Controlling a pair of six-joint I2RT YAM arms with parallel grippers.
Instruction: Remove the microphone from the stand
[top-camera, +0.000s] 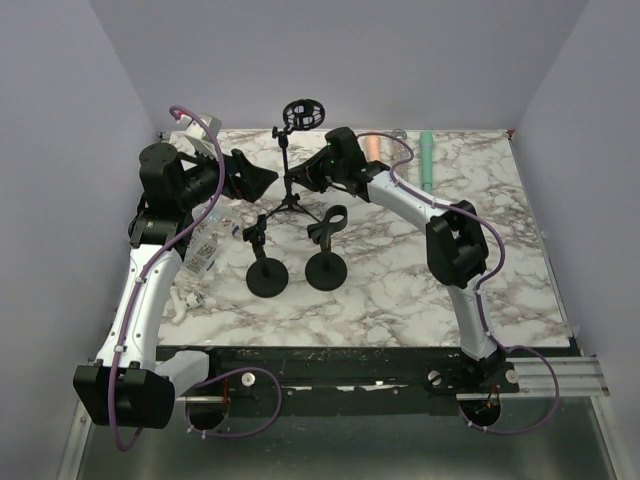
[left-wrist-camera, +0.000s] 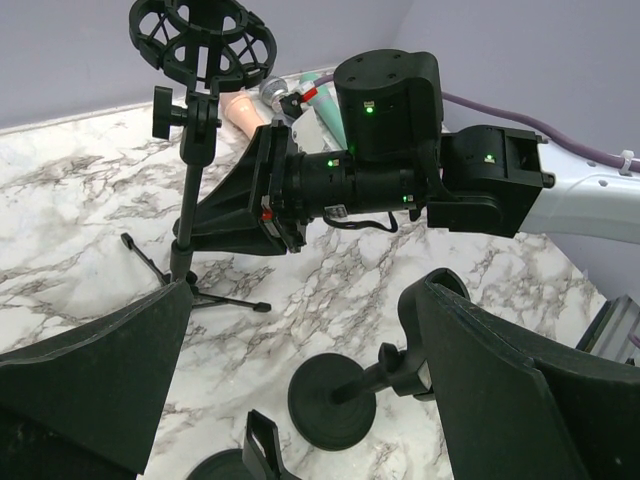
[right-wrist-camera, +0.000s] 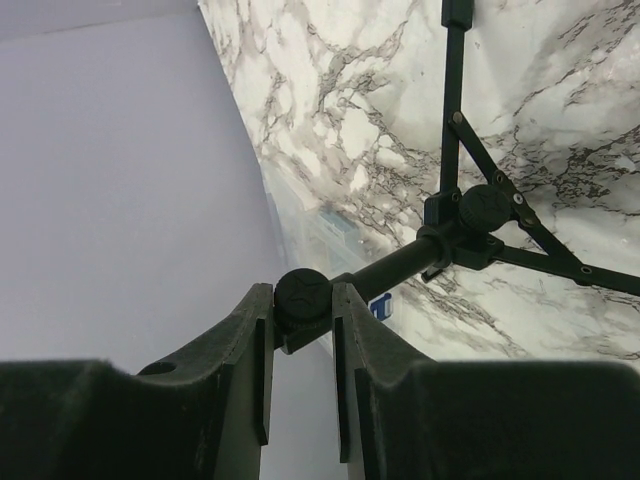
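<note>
The right end effector clamps a knob on the tripod stand; the left end effector gapes nearby. The shock mount looks empty, and a peach microphone and a green microphone lie at the far edge of the surface. Removal seems done; letting go must not topple the stand.

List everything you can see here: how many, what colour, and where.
tripod stand: one, black, far centre, empty shock mount on top.
round-base stands: two, black, mid-table, side by side.
green microphone: one, green, lying at far edge.
peach microphone: one, peach, left of the green one.
white packet: one, white, left edge.
table: one, white marble.
left gripper: one, black, open, left of tripod.
right gripper: one, black, clamped on tripod's pole knob.
</note>
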